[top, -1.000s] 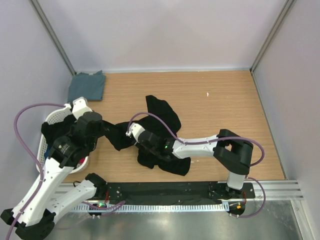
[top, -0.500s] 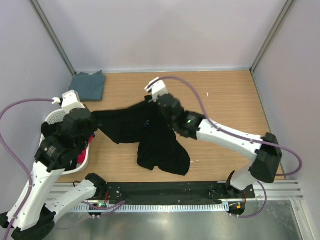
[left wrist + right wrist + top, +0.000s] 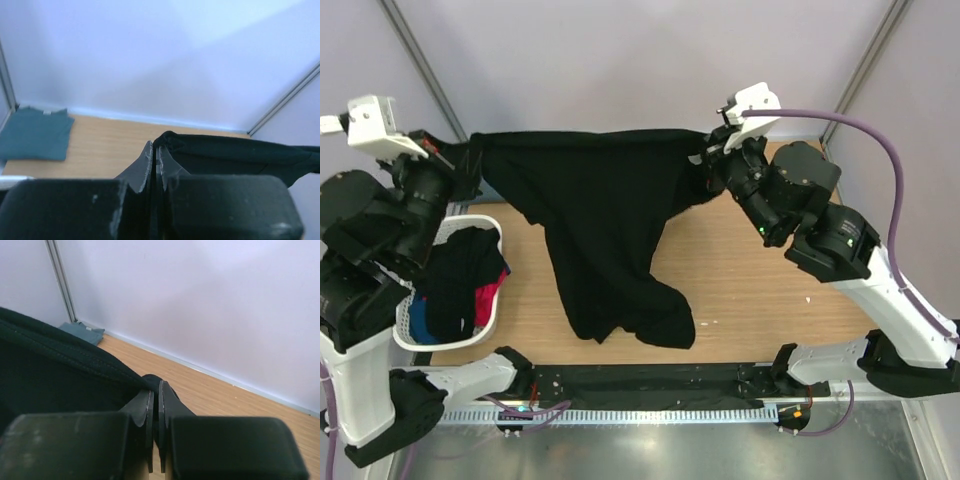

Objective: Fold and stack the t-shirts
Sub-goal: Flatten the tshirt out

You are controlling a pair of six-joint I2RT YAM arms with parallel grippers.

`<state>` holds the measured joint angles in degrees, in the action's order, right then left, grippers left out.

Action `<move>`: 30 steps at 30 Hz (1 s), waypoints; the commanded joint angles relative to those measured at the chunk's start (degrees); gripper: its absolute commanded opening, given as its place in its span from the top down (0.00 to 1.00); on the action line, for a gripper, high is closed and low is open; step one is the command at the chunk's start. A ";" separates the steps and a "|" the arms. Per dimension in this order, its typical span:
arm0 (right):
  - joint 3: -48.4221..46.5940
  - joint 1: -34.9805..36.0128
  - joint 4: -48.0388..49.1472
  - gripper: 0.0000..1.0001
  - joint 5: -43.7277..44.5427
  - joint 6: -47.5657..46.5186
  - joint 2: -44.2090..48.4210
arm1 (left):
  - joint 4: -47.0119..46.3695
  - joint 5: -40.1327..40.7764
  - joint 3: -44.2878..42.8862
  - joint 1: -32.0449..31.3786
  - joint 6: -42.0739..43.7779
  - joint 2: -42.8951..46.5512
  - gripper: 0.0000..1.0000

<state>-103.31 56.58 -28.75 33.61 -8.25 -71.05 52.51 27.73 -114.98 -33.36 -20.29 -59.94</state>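
1. since the earlier frame both arms have risen, lifting the black t-shirt (image 3: 605,220) and stretching it out.
2. left gripper (image 3: 155,150) pinches one top corner, up beyond the laundry basket (image 3: 485,223).
3. right gripper (image 3: 156,387) pinches the other corner, well right of the basket.
4. the shirt's lower end lies bunched on the table (image 3: 770,290), right of the basket.
5. the grey-blue t-shirt (image 3: 35,134) lies folded beyond the basket.

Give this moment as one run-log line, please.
left pincer, right pincer: shut on black t-shirt | shirt: stretched between them, aloft | grey-blue t-shirt: folded, far-left corner
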 commanded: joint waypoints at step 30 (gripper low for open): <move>27.27 -12.19 -6.15 0.99 -7.48 23.19 -5.24 | 0.57 10.60 40.87 8.05 -12.39 3.51 1.00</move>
<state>-79.42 46.92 -37.95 28.12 13.74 -76.53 51.03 33.65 -77.06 -27.62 -27.20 -60.73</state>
